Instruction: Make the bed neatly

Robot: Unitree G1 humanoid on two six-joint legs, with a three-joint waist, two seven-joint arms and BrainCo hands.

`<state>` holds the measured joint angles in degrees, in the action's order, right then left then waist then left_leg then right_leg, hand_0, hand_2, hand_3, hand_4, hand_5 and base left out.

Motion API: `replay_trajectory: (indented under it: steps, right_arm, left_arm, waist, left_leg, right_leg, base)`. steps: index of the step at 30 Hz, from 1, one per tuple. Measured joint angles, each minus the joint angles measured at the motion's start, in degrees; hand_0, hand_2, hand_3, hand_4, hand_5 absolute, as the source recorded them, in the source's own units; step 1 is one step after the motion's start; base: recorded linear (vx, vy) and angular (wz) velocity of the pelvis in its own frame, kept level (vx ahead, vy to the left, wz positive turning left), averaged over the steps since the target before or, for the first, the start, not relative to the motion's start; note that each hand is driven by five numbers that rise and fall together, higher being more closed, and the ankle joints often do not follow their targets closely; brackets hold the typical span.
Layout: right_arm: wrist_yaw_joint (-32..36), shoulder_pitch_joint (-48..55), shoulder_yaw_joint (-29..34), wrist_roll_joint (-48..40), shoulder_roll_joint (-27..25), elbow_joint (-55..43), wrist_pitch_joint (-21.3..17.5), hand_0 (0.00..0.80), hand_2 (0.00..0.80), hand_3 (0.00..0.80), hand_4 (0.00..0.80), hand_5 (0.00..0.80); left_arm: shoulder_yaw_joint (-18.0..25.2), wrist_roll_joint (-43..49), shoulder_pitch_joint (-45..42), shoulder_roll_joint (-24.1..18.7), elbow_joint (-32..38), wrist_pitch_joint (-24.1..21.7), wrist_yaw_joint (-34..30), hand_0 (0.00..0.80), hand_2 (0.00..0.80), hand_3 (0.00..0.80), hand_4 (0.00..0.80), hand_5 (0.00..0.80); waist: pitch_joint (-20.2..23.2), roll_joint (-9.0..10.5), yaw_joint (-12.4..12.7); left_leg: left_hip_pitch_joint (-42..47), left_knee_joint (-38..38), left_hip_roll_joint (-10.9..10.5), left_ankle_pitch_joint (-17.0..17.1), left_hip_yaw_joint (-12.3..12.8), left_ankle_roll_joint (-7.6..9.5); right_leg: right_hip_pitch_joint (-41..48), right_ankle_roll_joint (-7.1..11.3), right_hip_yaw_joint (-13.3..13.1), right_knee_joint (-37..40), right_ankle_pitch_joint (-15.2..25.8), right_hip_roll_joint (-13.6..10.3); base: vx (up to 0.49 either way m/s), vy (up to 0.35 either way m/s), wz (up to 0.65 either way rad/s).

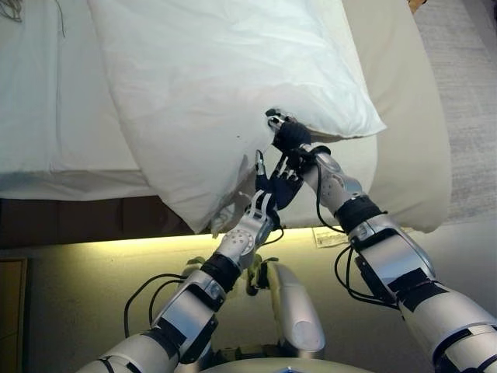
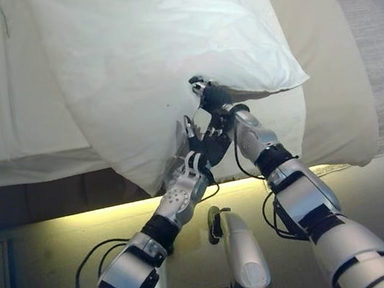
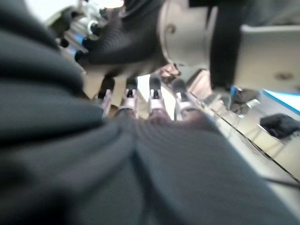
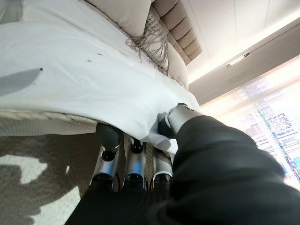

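A large white pillow (image 1: pixel 225 85) lies tilted across the bed, its lower corner hanging over the near edge. My right hand (image 1: pixel 289 134) is at the pillow's near edge; in the right wrist view its thumb (image 4: pixel 180 115) and fingers (image 4: pixel 136 157) pinch the white cloth (image 4: pixel 159 133). My left hand (image 1: pixel 276 186) is just below the right hand, in front of the pillow's edge, with fingers straight (image 3: pixel 154 93) and holding nothing. A white sheet (image 1: pixel 46 93) covers the bed at the left, and a beige cover (image 1: pixel 415 116) lies at the right.
The bed's dark base (image 1: pixel 78 221) runs along the near side above a lit strip of floor. A small paper (image 1: pixel 330 237) lies on the floor by the bed. Grey carpet (image 1: pixel 470 93) is at the right. Beige fringed pillows (image 4: pixel 140 23) and a padded headboard (image 4: pixel 180 28) show in the right wrist view.
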<state>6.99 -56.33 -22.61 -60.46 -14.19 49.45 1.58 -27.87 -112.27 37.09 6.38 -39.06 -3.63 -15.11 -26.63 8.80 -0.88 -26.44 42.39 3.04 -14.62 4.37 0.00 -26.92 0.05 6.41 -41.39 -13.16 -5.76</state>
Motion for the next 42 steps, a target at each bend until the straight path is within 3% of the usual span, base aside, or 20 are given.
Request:
replay_trajectory:
  steps: [11, 25, 33, 42]
  right_arm:
    - [-0.2, 0.2, 0.0, 0.0, 1.7, -2.7, 0.1, 0.8, 0.8, 0.8, 0.8, 0.8]
    - [0.0, 0.3, 0.0, 0.1, 2.4, -2.9, 1.0, 0.8, 0.8, 0.8, 0.8, 0.8]
    - [-0.4, 0.6, 0.0, 0.1, 2.2, -3.0, 1.3, 0.8, 0.8, 0.8, 0.8, 0.8]
    - [0.0, 0.6, 0.0, 0.1, 2.2, -3.0, 1.5, 0.8, 0.8, 0.8, 0.8, 0.8]
  left_arm:
    - [0.0, -1.1, 0.3, 0.3, 2.4, -8.1, -0.3, 0.0, 0.0, 0.0, 0.0, 0.0]
    - [1.2, -1.1, 0.3, 0.3, 2.3, -11.1, 0.1, 0.0, 0.0, 0.0, 0.0, 0.0]
    - [5.6, -1.1, 0.3, 0.3, 1.6, -14.5, 0.3, 0.0, 0.0, 0.0, 0.0, 0.0]
    - [6.1, -1.1, 0.3, 0.2, 1.4, -15.8, 0.4, 0.0, 0.0, 0.0, 0.0, 0.0]
  waist:
    - [0.0, 0.91, -1.4]
    - [0.0, 0.89, -1.3]
    - [0.0, 0.81, -1.2]
    - [0.3, -0.63, -1.0]
  left_leg:
    - [0.9, -0.4, 0.4, -0.1, 0.4, -0.18]
    - [0.9, -0.3, -0.3, 0.0, 0.4, -0.09]
    - [0.2, -0.1, -0.4, 0.0, 0.3, -0.11]
    - [0.2, 0.0, -1.0, 0.0, 0.1, -0.08]
  right_leg:
    - [0.6, -0.13, -0.3, 0.3, 0.1, 0.4]
    - [0.2, -0.17, -0.3, -0.8, -0.2, -0.4]
    - [-0.5, -0.31, -0.1, -1.4, -0.3, -0.7]
    - [-0.6, -0.37, 0.6, -2.4, -1.1, -1.8]
  base:
    - [0.001, -0.003, -0.02]
    - [-0.005, 0.005, 0.01]
    - [0.0, 0.0, 0.0]
    - [0.007, 0.021, 0.03]
